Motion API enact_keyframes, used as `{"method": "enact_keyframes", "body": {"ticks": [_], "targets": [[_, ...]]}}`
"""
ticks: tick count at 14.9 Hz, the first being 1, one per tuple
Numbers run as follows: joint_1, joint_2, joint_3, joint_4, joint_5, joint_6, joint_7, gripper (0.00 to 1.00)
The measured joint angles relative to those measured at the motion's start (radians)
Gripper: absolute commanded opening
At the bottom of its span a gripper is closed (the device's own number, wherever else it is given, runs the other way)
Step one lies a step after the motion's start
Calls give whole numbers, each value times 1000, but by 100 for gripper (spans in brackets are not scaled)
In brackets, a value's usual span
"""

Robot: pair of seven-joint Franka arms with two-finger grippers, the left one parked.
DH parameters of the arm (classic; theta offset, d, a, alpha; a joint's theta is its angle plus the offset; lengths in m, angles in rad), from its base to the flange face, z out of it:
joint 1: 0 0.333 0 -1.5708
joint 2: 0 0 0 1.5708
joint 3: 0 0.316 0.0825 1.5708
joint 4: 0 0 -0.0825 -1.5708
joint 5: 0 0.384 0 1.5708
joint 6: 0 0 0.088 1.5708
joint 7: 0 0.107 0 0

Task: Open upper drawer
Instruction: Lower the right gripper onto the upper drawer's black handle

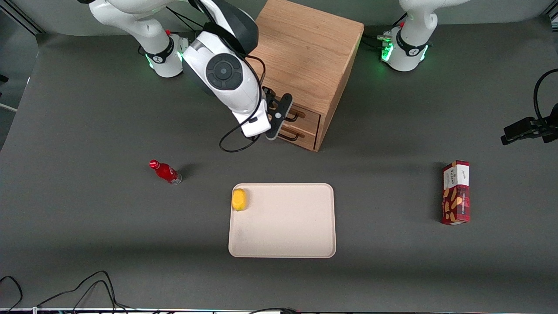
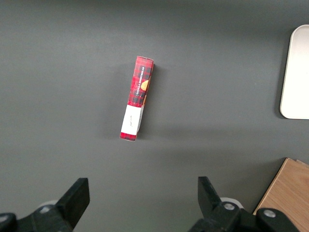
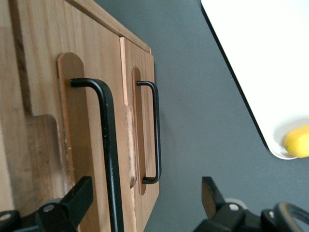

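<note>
The light oak cabinet [image 1: 307, 52] stands at the back of the table with its two drawers facing the front camera. The upper drawer [image 1: 308, 116] sits pushed in, and its long black wire handle [image 3: 107, 145] shows close up in the right wrist view. The lower drawer [image 3: 145, 121] has a matching handle [image 3: 156, 130]. My gripper [image 1: 279, 117] hangs in front of the drawer fronts above handle height. It is open, and the upper handle's bar runs below its fingers [image 3: 77, 198], touching neither. The arm hides part of the drawer fronts in the front view.
A cream tray [image 1: 283, 244] lies nearer the front camera than the cabinet, with a yellow lemon [image 1: 239, 199] in one corner. A red bottle [image 1: 165, 172] lies toward the working arm's end. A red snack box [image 1: 456, 192] lies toward the parked arm's end.
</note>
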Motion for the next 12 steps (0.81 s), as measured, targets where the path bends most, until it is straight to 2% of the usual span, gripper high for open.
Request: {"method": "enact_keyframes", "body": {"ticks": [12], "targets": [[3,0,-4,-22,-28,32,-5,100]]}}
